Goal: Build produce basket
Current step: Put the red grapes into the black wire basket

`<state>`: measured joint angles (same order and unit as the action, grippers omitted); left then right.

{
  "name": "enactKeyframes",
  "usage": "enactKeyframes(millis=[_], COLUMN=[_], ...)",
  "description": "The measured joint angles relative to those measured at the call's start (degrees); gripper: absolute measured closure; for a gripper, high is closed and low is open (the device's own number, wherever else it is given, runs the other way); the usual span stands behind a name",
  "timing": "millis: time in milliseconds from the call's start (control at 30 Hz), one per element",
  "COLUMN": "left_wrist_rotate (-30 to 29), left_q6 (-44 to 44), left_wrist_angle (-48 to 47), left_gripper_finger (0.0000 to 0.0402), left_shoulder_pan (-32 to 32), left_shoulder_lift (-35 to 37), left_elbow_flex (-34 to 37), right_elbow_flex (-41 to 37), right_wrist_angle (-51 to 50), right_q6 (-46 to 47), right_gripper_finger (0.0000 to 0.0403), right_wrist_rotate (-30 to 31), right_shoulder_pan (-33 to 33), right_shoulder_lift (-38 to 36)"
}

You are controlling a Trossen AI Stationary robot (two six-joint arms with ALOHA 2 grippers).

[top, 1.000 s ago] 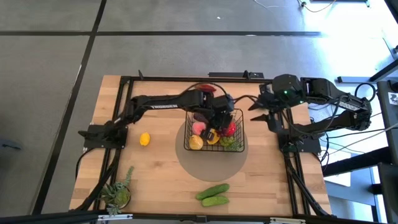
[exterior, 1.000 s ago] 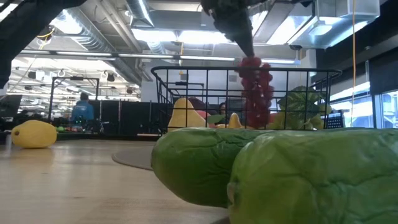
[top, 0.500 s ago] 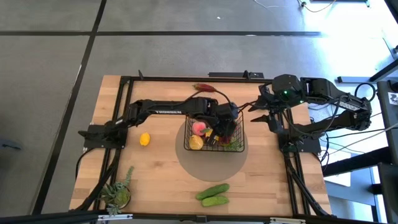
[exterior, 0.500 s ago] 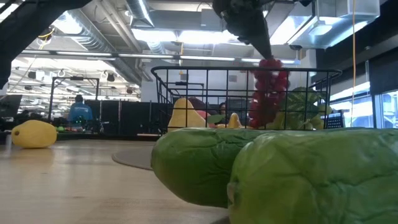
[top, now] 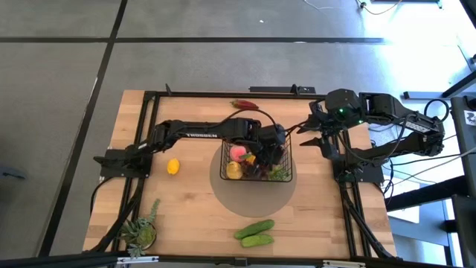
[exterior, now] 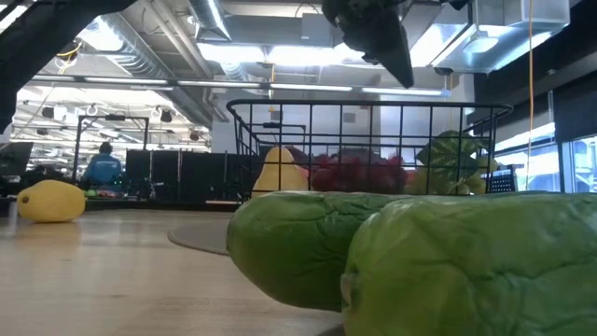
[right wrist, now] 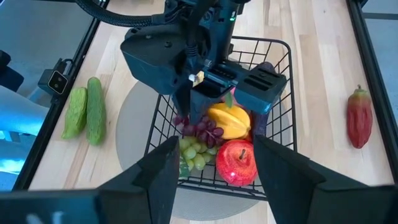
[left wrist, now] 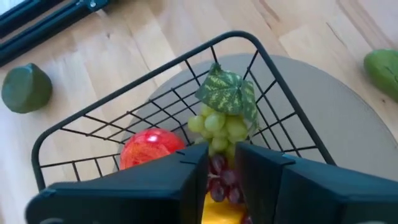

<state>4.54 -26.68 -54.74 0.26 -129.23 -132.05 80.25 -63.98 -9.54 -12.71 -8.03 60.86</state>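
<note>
The black wire basket point(top: 256, 158) stands on a round grey mat. In it lie a red apple point(left wrist: 151, 146), a yellow star fruit point(right wrist: 230, 121), a pink peach point(top: 238, 152), green grapes point(left wrist: 221, 124) and a bunch of purple grapes point(exterior: 359, 173). My left gripper point(left wrist: 222, 163) hangs over the basket's right half, slightly open. Its tips point(exterior: 403, 75) stand above the rim, with the purple grapes point(right wrist: 200, 129) lying loose beneath them. My right gripper point(right wrist: 214, 180) waits open and raised beyond the basket's right side point(top: 311, 135).
A lemon point(top: 172, 166) lies left of the basket. Two cucumbers point(top: 255, 232) lie near the front edge. A red pepper-like piece point(top: 244, 105) lies at the far edge behind the basket. A small potted plant point(top: 141, 231) stands at the front left corner.
My left gripper has carried the hanging bunch of purple grapes toward the table's right edge and a little down, over the basket. It has then let go. The bunch has fallen and now lies on the fruit inside the basket.
</note>
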Motion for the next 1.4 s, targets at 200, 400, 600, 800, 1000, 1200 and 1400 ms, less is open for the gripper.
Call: enactKeyframes(millis=[200, 400, 600, 800, 1000, 1200, 1400], left_wrist_rotate=[-3.7, -6.0, -5.5, -5.6, -6.1, -4.2, -3.2], left_q6=[0.5, 8.9, 15.0, 20.5, 23.9, 27.7, 28.1], left_wrist_angle=[0.5, -1.9, -9.3, -9.8, -13.2, -14.8, -20.6], left_gripper_finger=[0.0328, 0.0328, 0.0328, 0.0328, 0.0331, 0.0332, 0.0332], left_shoulder_pan=[0.1, 1.3, 3.8, 6.3, 9.3, 11.3, 9.5], left_shoulder_lift=[0.0, 1.6, 6.0, 10.1, 12.7, 14.1, 14.9], left_elbow_flex=[0.0, 0.0, 0.1, -0.1, 0.0, -0.1, 0.0], right_elbow_flex=[0.0, 0.0, 0.0, 0.0, 0.0, 0.0, 0.0], right_wrist_angle=[-0.2, -1.7, -2.1, -2.0, -2.3, -2.6, -4.5], right_q6=[0.0, -0.1, -0.2, -0.5, -0.8, 3.1, 3.3], right_gripper_finger=[0.0204, 0.0204, 0.0204, 0.0204, 0.0204, 0.0204, 0.0204], right_wrist_rotate=[0.0, 0.0, 0.0, 0.0, 0.1, 0.0, 0.0], right_shoulder_pan=[0.0, 0.0, 0.0, 0.0, 0.0, 0.0, 0.0], right_shoulder_lift=[0.0, -1.0, -4.0, -6.7, -7.7, -7.2, -5.8])
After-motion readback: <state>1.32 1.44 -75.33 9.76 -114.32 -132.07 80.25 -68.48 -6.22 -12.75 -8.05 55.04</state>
